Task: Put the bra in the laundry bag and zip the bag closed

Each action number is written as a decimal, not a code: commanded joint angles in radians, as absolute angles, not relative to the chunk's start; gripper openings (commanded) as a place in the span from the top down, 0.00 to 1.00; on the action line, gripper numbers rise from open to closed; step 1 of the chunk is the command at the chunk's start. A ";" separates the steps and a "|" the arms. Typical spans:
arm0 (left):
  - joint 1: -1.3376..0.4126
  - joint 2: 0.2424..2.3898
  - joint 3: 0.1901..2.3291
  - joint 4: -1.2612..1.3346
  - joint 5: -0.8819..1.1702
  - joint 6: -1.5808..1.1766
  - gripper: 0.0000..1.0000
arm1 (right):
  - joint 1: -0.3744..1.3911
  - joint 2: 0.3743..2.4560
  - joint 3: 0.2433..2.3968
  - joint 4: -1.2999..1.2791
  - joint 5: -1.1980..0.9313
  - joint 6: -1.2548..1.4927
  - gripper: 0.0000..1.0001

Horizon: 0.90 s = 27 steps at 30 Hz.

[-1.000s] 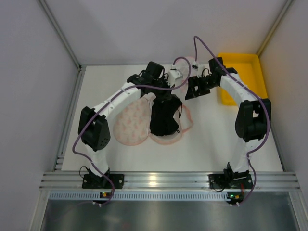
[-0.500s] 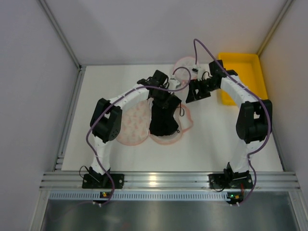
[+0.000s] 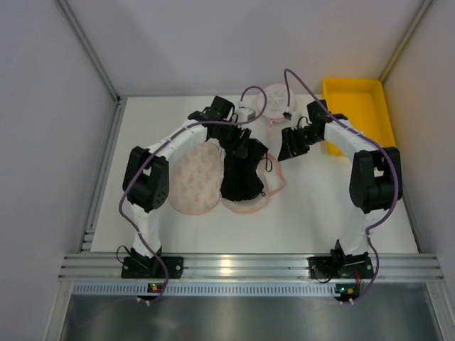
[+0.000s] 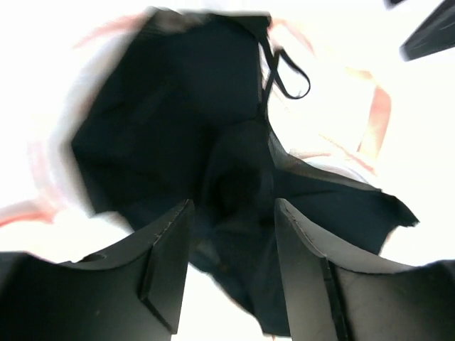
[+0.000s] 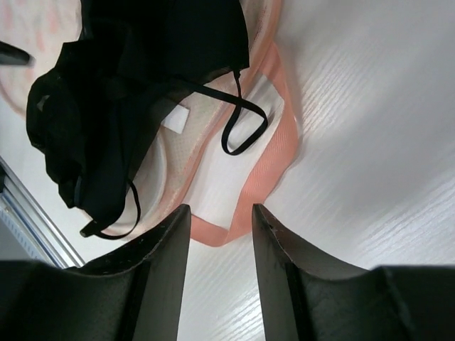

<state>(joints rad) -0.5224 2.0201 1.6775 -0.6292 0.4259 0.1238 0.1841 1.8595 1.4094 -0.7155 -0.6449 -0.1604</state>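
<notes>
The black bra (image 3: 242, 177) lies bunched on the right half of the open laundry bag (image 3: 192, 181), a cream mesh pouch with pink speckles and pink trim. My left gripper (image 3: 247, 149) hovers over the bra's far end. In the left wrist view its jaws (image 4: 231, 213) stand open, with the bra (image 4: 178, 121) spread below and nothing pinched between them. My right gripper (image 3: 288, 148) is at the bag's right edge. In the right wrist view it (image 5: 220, 213) is open, just short of the bag's pink trim (image 5: 274, 149), with a bra (image 5: 128, 64) strap looped over the mesh.
A small round white mesh disc with a pink rim (image 3: 274, 94) lies at the back, between the arms. A yellow tray (image 3: 355, 106) stands at the back right. Grey walls close in the white table (image 3: 142, 135) on the left, back and right.
My left gripper has opened and let go of the bra, which now rests on the bag. My right gripper has come down toward the bag's right trim with its jaws narrower.
</notes>
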 commanded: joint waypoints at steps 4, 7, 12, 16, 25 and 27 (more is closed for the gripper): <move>-0.423 1.875 1.704 -0.611 0.545 0.058 0.43 | 0.235 1.899 1.407 -0.581 -0.643 -0.141 0.62; -0.399 1.850 1.704 -0.611 0.543 0.055 0.39 | 0.256 1.916 1.417 -0.552 -0.624 -0.121 0.64; -0.373 1.827 1.692 -0.611 0.534 0.052 0.35 | 0.304 1.948 1.405 -0.543 -0.569 -0.103 0.66; -0.367 1.819 1.684 -0.612 0.529 0.054 0.34 | 0.328 1.947 1.376 -0.538 -0.500 -0.092 0.65; -0.364 1.822 1.681 -0.611 0.529 0.054 0.33 | 0.365 1.970 1.341 -0.511 -0.396 -0.064 0.62; -0.362 1.821 1.680 -0.611 0.528 0.058 0.33 | 0.368 1.976 1.342 -0.506 -0.387 -0.064 0.62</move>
<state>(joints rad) -0.3691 1.8782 1.6794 -0.6289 0.5091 0.0601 0.3523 1.9667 1.3399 -0.5529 -0.4297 -0.0742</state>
